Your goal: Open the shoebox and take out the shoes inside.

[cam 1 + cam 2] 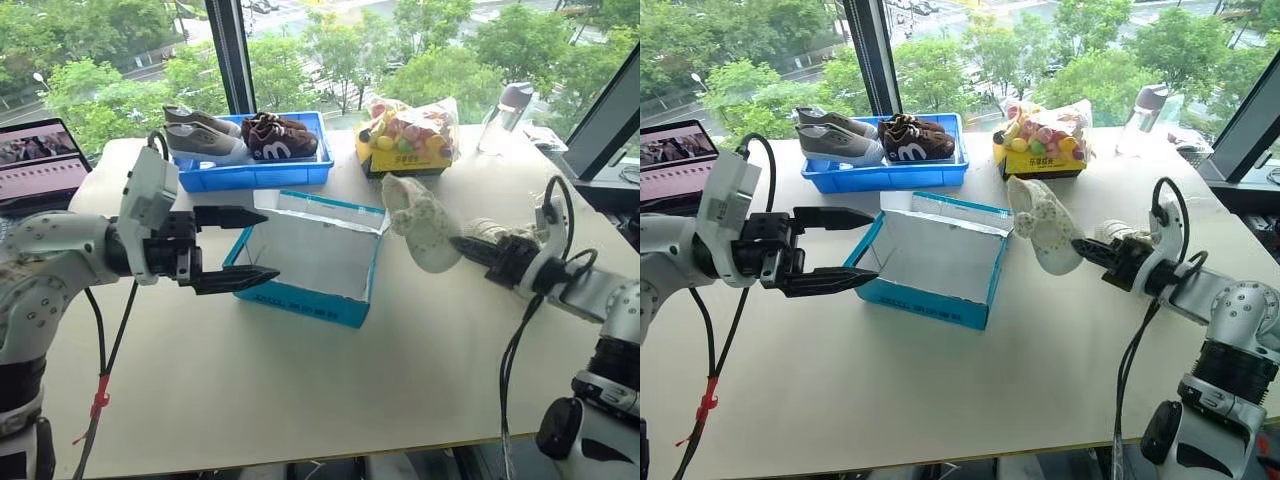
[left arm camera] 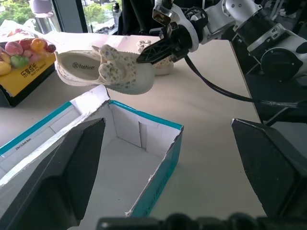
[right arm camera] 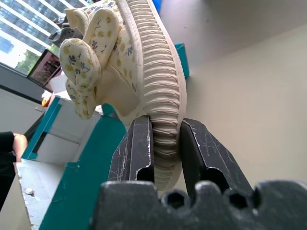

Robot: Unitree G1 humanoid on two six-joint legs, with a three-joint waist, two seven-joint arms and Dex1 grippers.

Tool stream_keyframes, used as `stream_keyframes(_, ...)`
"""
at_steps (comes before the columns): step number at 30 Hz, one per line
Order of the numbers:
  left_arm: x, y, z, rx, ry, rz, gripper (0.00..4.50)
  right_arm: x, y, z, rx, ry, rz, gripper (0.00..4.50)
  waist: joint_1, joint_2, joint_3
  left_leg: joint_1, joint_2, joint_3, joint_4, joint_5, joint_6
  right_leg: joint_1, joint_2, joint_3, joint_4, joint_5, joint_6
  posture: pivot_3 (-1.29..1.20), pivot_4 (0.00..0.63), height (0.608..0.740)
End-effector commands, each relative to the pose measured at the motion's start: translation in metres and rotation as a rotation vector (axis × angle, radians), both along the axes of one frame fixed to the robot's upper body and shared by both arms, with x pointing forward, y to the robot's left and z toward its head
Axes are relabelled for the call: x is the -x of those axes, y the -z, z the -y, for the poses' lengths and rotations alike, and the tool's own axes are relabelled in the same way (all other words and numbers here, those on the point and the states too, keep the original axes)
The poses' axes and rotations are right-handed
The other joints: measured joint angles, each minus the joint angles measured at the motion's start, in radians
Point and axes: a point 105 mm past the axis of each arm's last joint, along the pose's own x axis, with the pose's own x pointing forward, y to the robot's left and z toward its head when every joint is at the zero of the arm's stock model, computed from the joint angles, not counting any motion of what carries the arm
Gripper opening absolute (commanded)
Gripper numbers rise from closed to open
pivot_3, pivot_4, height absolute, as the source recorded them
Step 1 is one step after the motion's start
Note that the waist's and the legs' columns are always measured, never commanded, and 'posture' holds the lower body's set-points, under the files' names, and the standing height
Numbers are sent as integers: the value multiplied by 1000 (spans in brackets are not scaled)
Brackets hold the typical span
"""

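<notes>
The blue shoebox stands open in the middle of the table, and its pale interior holds nothing. My right gripper is shut on the sole edge of one cream-white shoe, which hangs in the air just right of the box. The shoe's ribbed sole sits between the black fingers. The other shoe lies on the table behind that gripper. My left gripper is open at the box's left end, with nothing between its fingers.
A blue plastic tray behind the box holds grey sneakers and brown shoes. A yellow box of fruit and a bottle stand at the back right. A laptop sits at the far left.
</notes>
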Motion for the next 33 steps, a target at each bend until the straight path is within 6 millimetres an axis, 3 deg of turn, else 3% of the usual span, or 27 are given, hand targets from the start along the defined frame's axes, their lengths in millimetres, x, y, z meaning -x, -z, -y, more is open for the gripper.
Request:
stream_keyframes(1,3,-7,1,3,8,42,4500,-4,15,22,71,86,-38,1626,0,0,0,1,0,0,0,0,0,0,0,0,0,0,0,0,150,740)
stream_keyframes(5,4,-6,-2,-2,-7,42,4500,-3,40,38,146,132,-108,3040,-1,0,0,2,0,1,0,0,0,1,0,0,1,0,0,0,150,740)
stream_keyframes(9,5,-7,-4,-3,-21,43,4500,-5,33,61,136,189,-89,4427,-5,0,0,4,0,3,0,0,1,2,0,2,2,0,0,0,150,740)
stream_keyframes(14,5,-4,-14,3,-70,22,4500,4,5,77,217,146,58,4475,-1,0,0,7,1,3,0,0,2,9,0,1,0,0,0,0,150,740)
stream_keyframes(17,2,3,-32,34,-146,-21,4500,17,-37,60,129,-7,258,4475,-5,0,0,11,2,3,0,-1,3,13,1,0,-2,0,1,0,150,740)
stream_keyframes(19,-4,12,-53,83,-241,-63,4500,34,-47,45,187,-142,362,4475,-12,0,0,14,2,3,0,-1,4,16,1,1,-3,0,1,0,150,740)
stream_keyframes(21,-12,26,-79,157,-360,-112,4500,34,-15,48,502,-161,350,4475,-10,1,0,18,3,3,-1,-2,5,19,1,0,-2,-1,2,0,150,740)
stream_keyframes(23,-16,43,-103,215,-480,-136,4500,26,18,66,800,-99,289,4475,-12,-1,-1,23,4,3,-1,-2,4,24,1,-1,-4,-1,3,0,150,740)
stream_keyframes(24,-18,52,-115,242,-543,-136,4500,24,27,72,962,-93,297,4475,-16,-1,-2,26,4,3,-1,-2,4,30,1,-1,-5,-2,3,0,150,740)
stream_keyframes(26,-18,62,-128,298,-613,-145,4500,22,33,73,1108,-104,353,4475,-16,-1,-1,30,4,4,-1,-2,4,34,0,0,-8,-6,10,0,150,740)
stream_keyframes(30,-24,98,-181,347,-1013,-44,4500,14,15,72,943,178,570,4475,-15,-1,-1,31,2,5,-1,-2,3,32,-1,2,-6,-1,2,0,150,740)
stream_keyframes(33,-17,121,-191,294,-1163,7,4500,21,17,66,847,288,660,4475,-8,-2,-2,31,4,5,-2,-4,1,32,-1,3,-6,0,2,0,150,740)
